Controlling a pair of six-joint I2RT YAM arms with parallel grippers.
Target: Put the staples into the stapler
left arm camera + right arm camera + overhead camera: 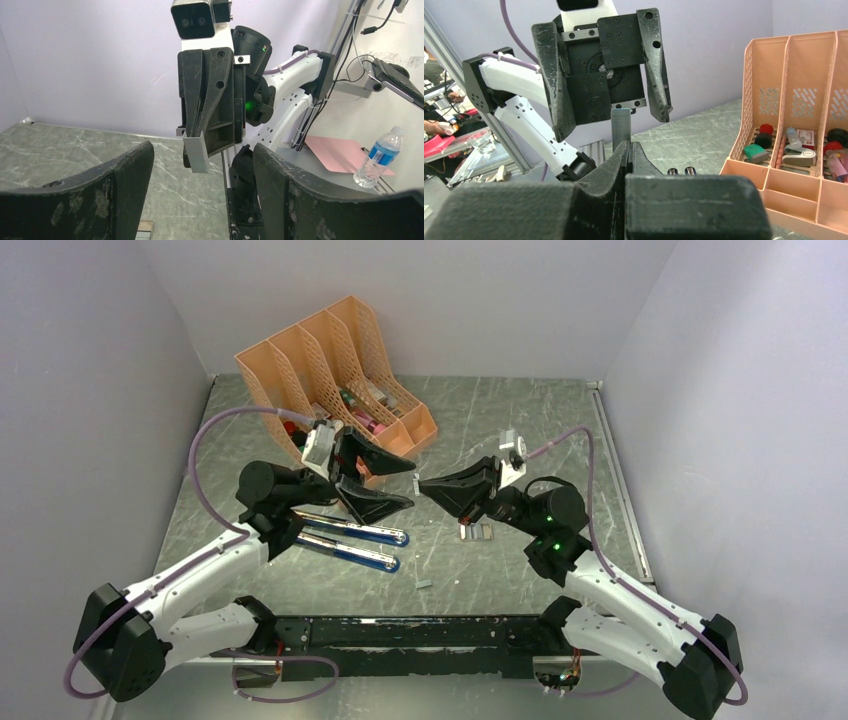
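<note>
A: Where are the staples (621,125)?
B: Up above the desk (520,420). The right gripper (423,483) pinches them in closed jaws. The left gripper (410,484) faces them, jaws wide apart.

peach file rack (300,355) far-left on table (500,420) w/ misc items (796,152); water btl (377,157) by pink sheet (335,152).

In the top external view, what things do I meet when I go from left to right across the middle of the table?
Stapler, lying open → left gripper, open → right gripper, shut on the staples → small grey blocks. Orange file organizer left out: it sits behind the stapler.
</note>
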